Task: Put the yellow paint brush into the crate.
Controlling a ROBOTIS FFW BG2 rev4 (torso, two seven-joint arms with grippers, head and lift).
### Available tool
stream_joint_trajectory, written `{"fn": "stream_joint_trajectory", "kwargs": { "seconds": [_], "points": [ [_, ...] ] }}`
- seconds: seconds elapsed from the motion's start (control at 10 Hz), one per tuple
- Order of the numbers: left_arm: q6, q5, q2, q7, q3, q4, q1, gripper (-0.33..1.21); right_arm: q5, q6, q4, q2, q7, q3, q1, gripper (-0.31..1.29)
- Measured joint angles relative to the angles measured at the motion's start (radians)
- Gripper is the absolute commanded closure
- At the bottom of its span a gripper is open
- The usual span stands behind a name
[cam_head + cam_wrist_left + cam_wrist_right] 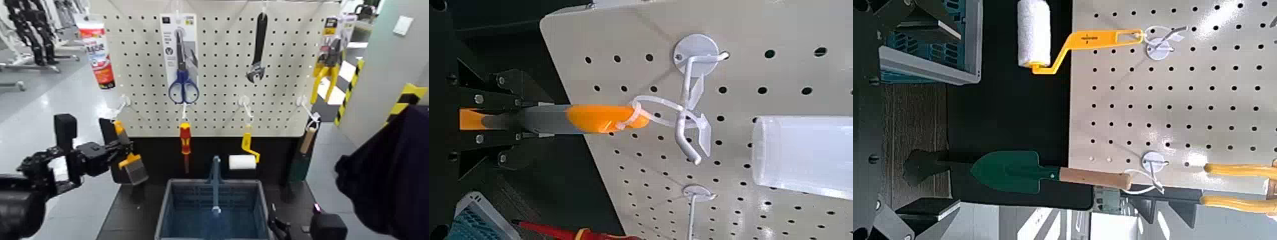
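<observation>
The yellow paint brush (129, 161) is gripped by the closed jaws of the left gripper (110, 152) at the pegboard (217, 64), left of the crate (214, 207); the right gripper's (279, 228) jaws are open

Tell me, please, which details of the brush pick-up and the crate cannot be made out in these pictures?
- Head view: the crate's near end is cut off by the picture's lower edge.
- Head view: the right gripper is partly cut off at the lower edge.
- Left wrist view: the yellow paint brush's bristles are hidden behind the left gripper.
- Head view: a dark sleeve hides the right side.
</observation>
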Motion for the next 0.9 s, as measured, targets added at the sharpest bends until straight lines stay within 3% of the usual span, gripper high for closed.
{"fn": "stream_joint_trajectory", "kwargs": {
  "seconds": [0.5,0.9],
  "points": [
    [0.067,0.012,-0.035,-0.003,0.063,-0.158,0.088,1.18,0.0,0.007,0.0,-0.003,0.002,0.006,-0.006,0.14],
    [0.117,0.05,-0.06,-0.02,0.022,-0.254,0.117,1.19,-0.003,0.006,0.005,-0.003,0.002,0.009,-0.008,0.14]
  ]
}}
